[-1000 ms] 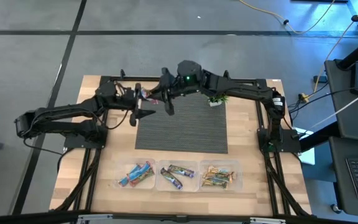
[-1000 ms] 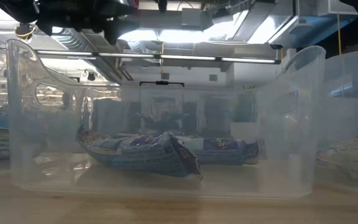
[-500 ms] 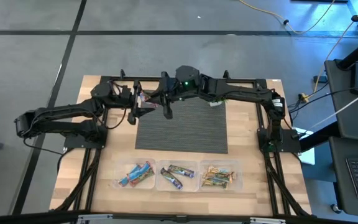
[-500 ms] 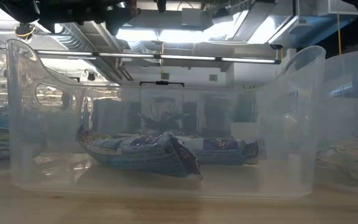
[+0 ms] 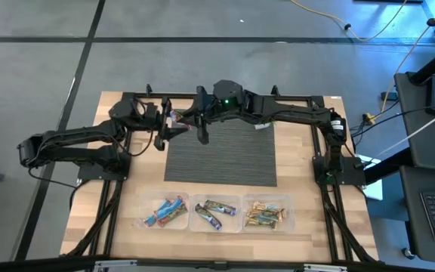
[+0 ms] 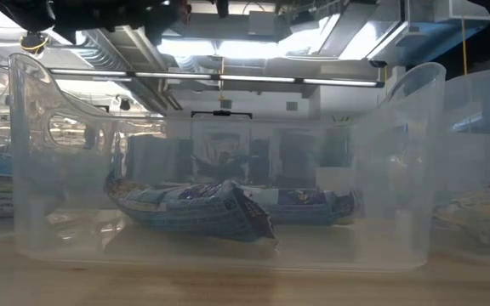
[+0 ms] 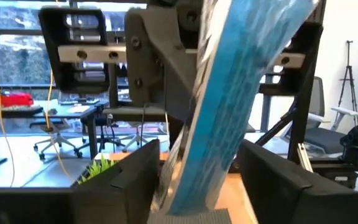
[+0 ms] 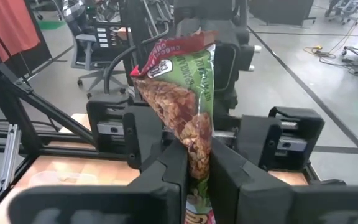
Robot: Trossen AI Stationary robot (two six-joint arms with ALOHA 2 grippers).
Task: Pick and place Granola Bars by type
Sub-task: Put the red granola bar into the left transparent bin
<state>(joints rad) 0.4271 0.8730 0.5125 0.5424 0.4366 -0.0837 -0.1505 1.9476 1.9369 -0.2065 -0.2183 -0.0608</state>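
A granola bar (image 8: 182,93) hangs above the far edge of the grey mat (image 5: 221,155). Its wrapper is red, green and brown on one face and blue on the other face (image 7: 241,81). My right gripper (image 8: 199,168) is shut on it and shows in the high view (image 5: 195,121) coming from the right. My left gripper (image 7: 197,171) faces it from the left (image 5: 168,124) and is open. Its fingers stand on either side of the bar's free end. More bars lie sorted in three clear bins (image 5: 216,214) near the front edge. My right gripper pinches one end of the bar (image 8: 197,152) between its two fingers. The fingers (image 8: 232,171) come about level from the table's right side, along the bar. The bar juts out past the fingertips toward the left gripper, lifted clear of the mat.
The left bin holds blue bars (image 5: 165,211), the middle bin purple ones (image 6: 202,208) and the right bin tan ones (image 5: 263,215). A small green plant (image 5: 263,121) stands at the far edge, partly under the right arm. The mat is bare.
My left gripper has tipped its fingers upward, so they now stand around the bar's free end. The right gripper and the bar have kept nearly still.
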